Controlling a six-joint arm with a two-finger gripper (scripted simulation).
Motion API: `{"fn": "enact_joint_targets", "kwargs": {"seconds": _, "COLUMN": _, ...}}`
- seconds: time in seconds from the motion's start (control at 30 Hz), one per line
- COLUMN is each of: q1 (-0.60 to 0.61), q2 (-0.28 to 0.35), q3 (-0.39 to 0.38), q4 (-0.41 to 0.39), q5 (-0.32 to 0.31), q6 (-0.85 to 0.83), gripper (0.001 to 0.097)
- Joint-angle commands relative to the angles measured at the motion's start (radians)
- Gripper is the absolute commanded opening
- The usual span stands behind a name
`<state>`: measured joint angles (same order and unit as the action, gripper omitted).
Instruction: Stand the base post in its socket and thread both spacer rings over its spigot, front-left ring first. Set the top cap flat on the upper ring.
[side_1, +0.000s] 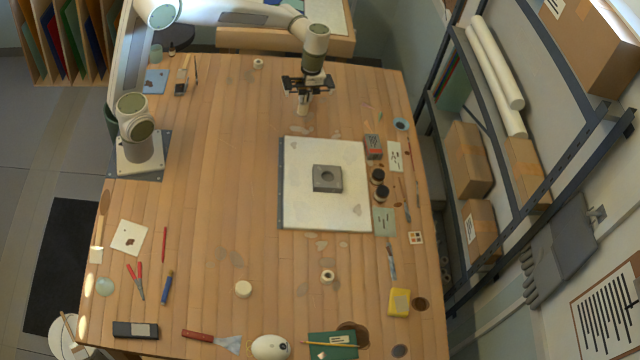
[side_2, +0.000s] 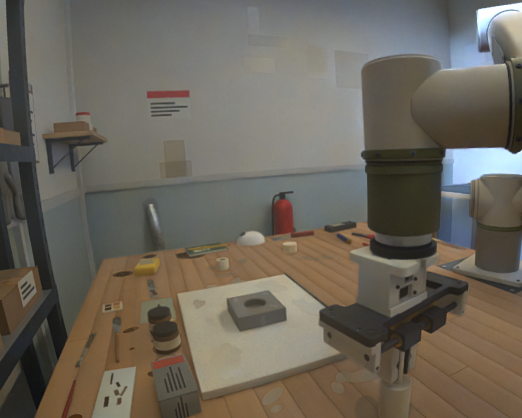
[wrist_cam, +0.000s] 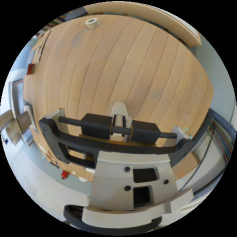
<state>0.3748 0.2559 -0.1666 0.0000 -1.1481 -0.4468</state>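
The cream base post (side_1: 303, 107) (side_2: 395, 395) (wrist_cam: 119, 113) stands upright on the bench well behind the grey socket block (side_1: 327, 178) (side_2: 256, 309), which sits on the white plate (side_1: 325, 183). My gripper (side_1: 304, 98) (side_2: 398, 361) (wrist_cam: 120, 125) is directly above the post and closed around its upper part. One spacer ring (side_1: 327, 276) (side_2: 222, 263) lies in front of the plate. The other ring (side_1: 258, 63) (wrist_cam: 92, 22) lies near the rear edge. The solid top cap (side_1: 243, 288) (side_2: 289, 246) rests left of the front ring.
The plate's rear edge lies just in front of the post. Two dark-lidded jars (side_1: 379, 184) (side_2: 165, 336) and a small grey box (side_1: 373, 146) (side_2: 175, 386) stand along the plate's right side. The arm's base (side_1: 137, 145) occupies the left rear of the bench.
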Motion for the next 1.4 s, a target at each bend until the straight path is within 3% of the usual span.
{"fn": "enact_joint_targets", "kwargs": {"seconds": 0.0, "q1": 0.000, "q2": -0.001, "q3": 0.001, "q4": 0.001, "q5": 0.000, "q6": 0.000, "gripper": 0.0093}}
{"fn": "enact_joint_targets", "kwargs": {"seconds": 0.1, "q1": 0.000, "q2": -0.001, "q3": 0.001, "q4": 0.001, "q5": 0.000, "q6": 0.000, "gripper": 0.0038}}
{"fn": "enact_joint_targets", "kwargs": {"seconds": 0.63, "q1": 0.000, "q2": -0.008, "q3": 0.007, "q4": 0.001, "q5": -0.013, "q6": 0.000, "gripper": 0.0038}}
{"fn": "enact_joint_targets", "kwargs": {"seconds": 1.37, "q1": 0.000, "q2": -0.074, "q3": 0.085, "q4": 0.001, "q5": -0.156, "q6": 0.000, "gripper": 0.0038}}
